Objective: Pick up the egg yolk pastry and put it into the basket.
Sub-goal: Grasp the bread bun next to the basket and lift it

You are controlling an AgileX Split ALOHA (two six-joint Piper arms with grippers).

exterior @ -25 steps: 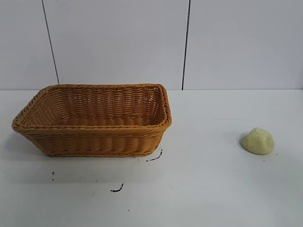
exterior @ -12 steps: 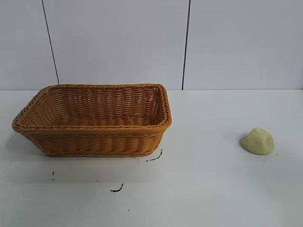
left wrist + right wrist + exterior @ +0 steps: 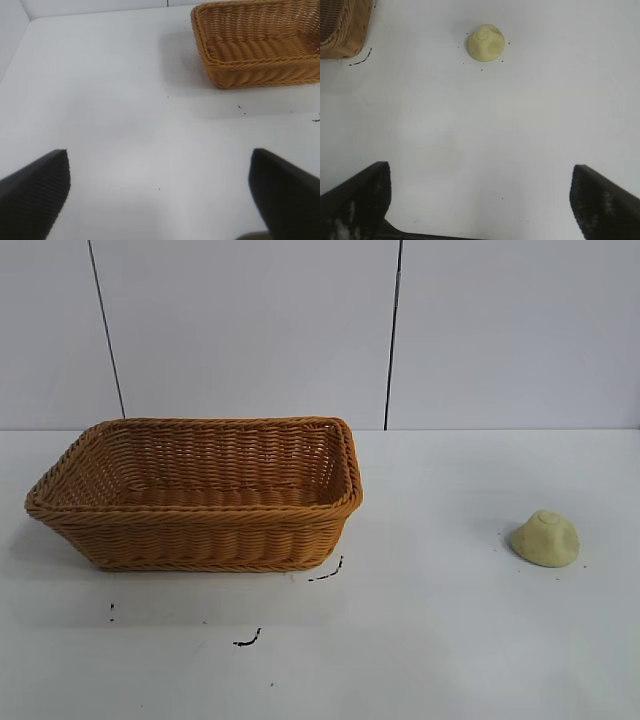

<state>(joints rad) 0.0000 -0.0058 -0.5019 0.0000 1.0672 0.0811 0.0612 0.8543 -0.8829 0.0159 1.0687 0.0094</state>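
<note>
Exterior level, frontal; wrist views look down; all share basket (image 3: 200, 495).

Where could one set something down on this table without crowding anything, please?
The widest bare stretch lies between the orange-brown woven wicker basket and the small pale yellow-green egg yolk pastry. The white table in front of both is also free, apart from small dark marks near the basket.

My right gripper (image 3: 480, 200) hung above the white table (image 3: 530, 125) with its two dark fingers (image 3: 355, 200) spread wide, nothing between them. The egg yolk pastry (image 3: 486, 42), pale yellow and domed with a creased top, sat on the table well ahead of my fingertips, untouched, a few dark specks around it. A corner of the wicker basket (image 3: 342, 25) showed off to one side, well apart from the pastry, a short black mark (image 3: 361, 60) by its base.
</note>
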